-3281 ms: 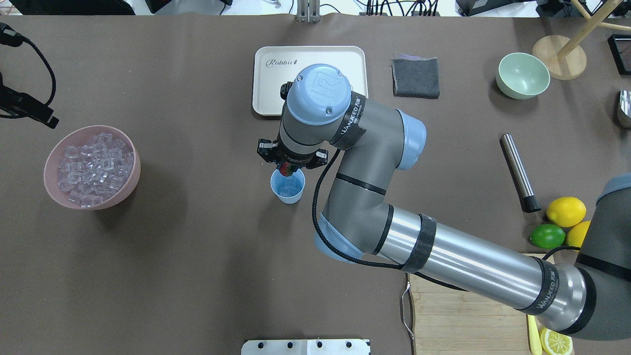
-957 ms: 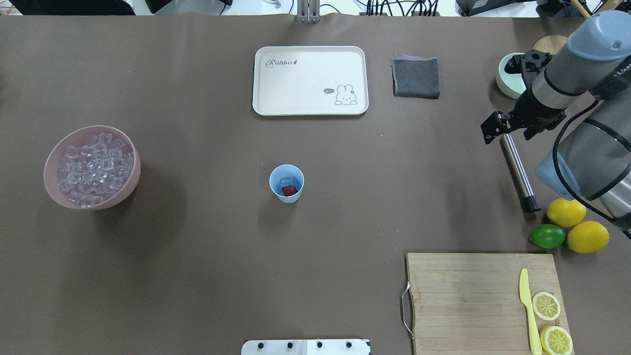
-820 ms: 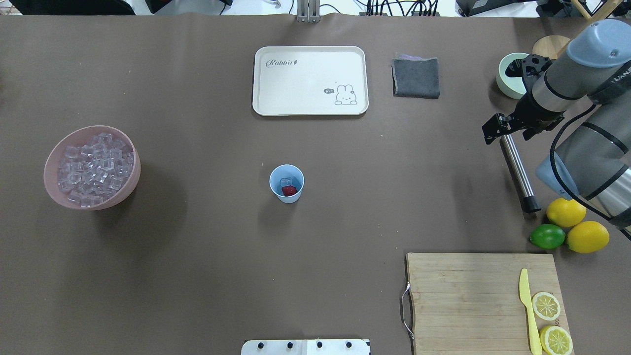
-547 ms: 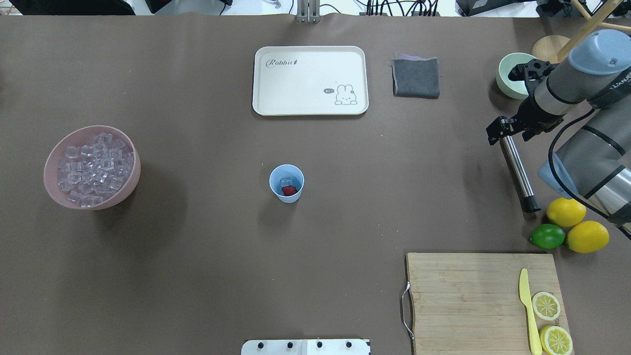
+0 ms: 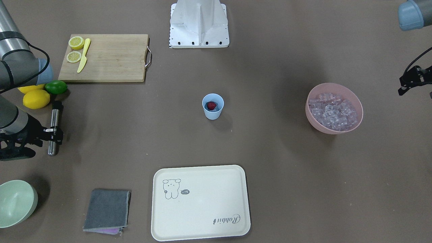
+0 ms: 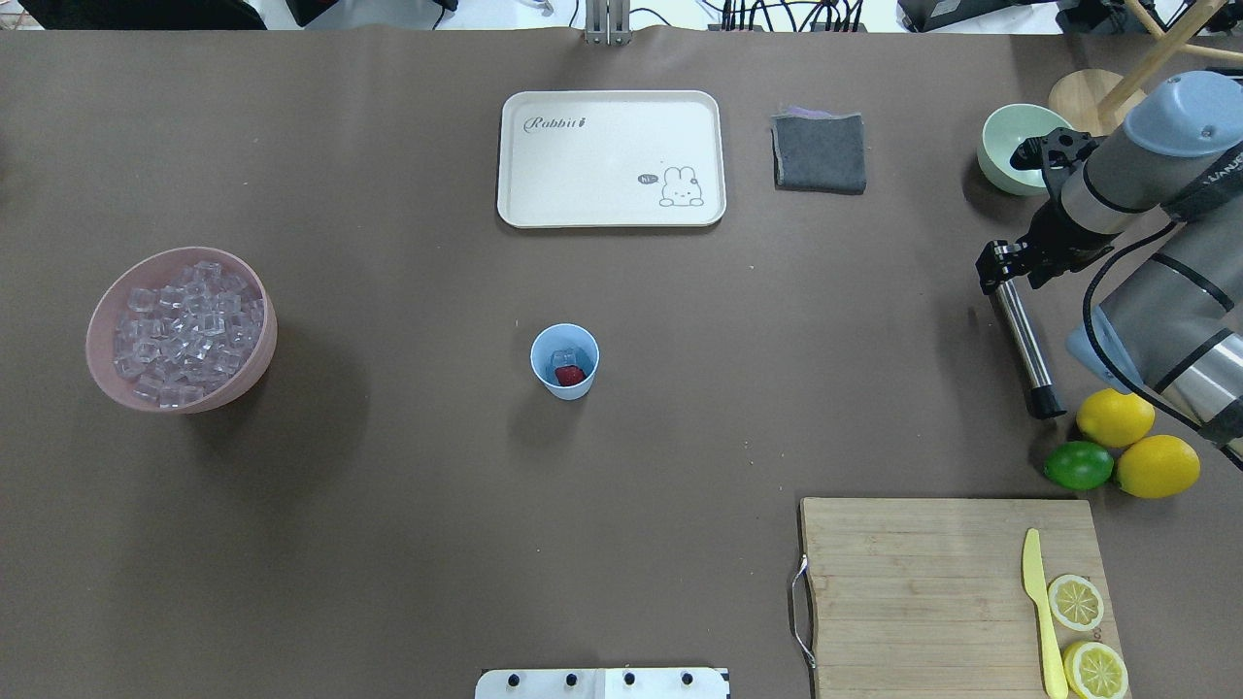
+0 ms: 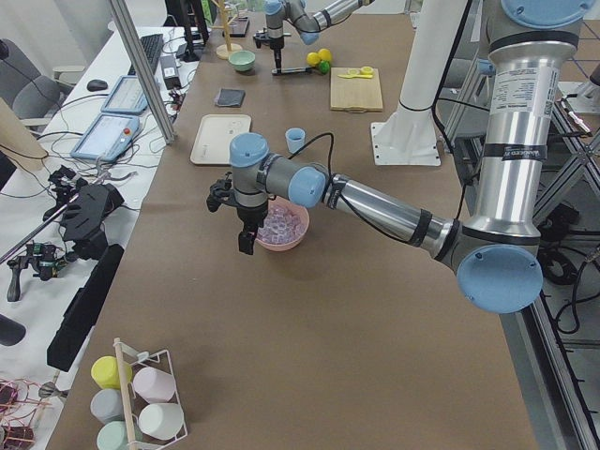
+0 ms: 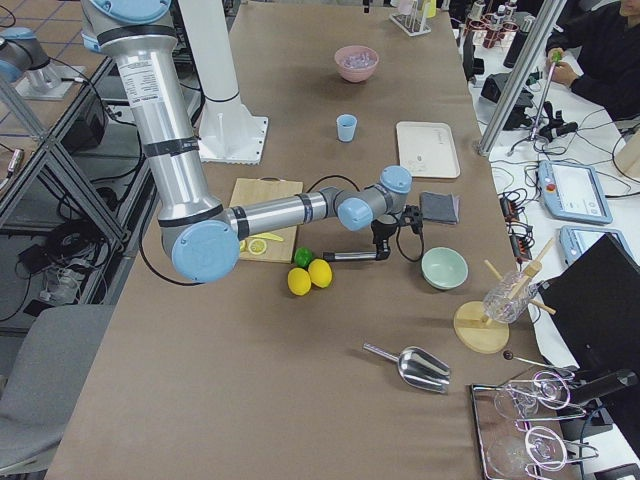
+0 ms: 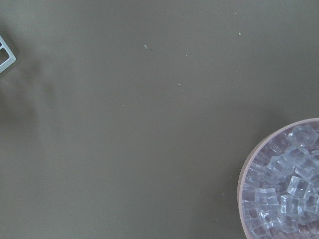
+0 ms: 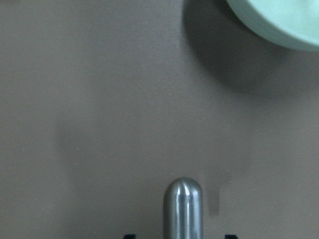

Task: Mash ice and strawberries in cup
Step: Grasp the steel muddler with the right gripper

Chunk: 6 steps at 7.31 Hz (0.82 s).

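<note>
The right gripper hangs low over the rounded end of the metal rod, jaws apart on either side and not yet holding it, well to the right of the cup. The left gripper is well to the cup's left; it stands wide open. In the cup lie the strawberry and an ice cube. Gripped so near its tip, the smooth rod could swing or slip, and nothing steadies the light cup

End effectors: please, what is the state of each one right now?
Left end effector: wide open, gripping nothing.
Right end effector: open, fingers either side of the metal rod, gripping nothing.
</note>
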Motion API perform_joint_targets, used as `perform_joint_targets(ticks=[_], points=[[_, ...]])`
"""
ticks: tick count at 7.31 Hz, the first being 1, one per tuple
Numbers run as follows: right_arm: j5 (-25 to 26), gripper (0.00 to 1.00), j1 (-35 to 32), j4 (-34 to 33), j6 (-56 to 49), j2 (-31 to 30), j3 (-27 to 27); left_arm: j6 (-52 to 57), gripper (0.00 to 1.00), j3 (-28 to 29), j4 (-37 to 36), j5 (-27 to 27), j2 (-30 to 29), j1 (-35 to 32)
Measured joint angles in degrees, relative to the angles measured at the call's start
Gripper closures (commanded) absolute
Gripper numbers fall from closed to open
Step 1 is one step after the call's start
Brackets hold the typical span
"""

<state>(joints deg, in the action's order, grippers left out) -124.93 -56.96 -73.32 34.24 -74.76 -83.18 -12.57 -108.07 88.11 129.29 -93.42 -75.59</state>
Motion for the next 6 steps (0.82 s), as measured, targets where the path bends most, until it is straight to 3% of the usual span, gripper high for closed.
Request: perform_joint_targets(ticks=[1,3,4,6], points=[[0.00,0.45,0.04,0.02,-0.23,0.14,0.71,0.00,0.02,-0.26,-0.02,0.00,0.04,-0.10],[0.02,0.89,0.17,0.02,-0.23,0.25,1.29,0.06,0.02,-0.40,-0.04,0.00,0.10,-0.21],[0.02,1.00,0.32,0.01,-0.13,0.38,1.46,0.07,0.02,-0.42,-0.04,-0.03,0.13,-0.35],[-0.32,1.00,0.67,-0.10,-0.15,0.70,1.51,0.09,0.02,-0.49,0.00,-0.03,0.16,-0.85]])
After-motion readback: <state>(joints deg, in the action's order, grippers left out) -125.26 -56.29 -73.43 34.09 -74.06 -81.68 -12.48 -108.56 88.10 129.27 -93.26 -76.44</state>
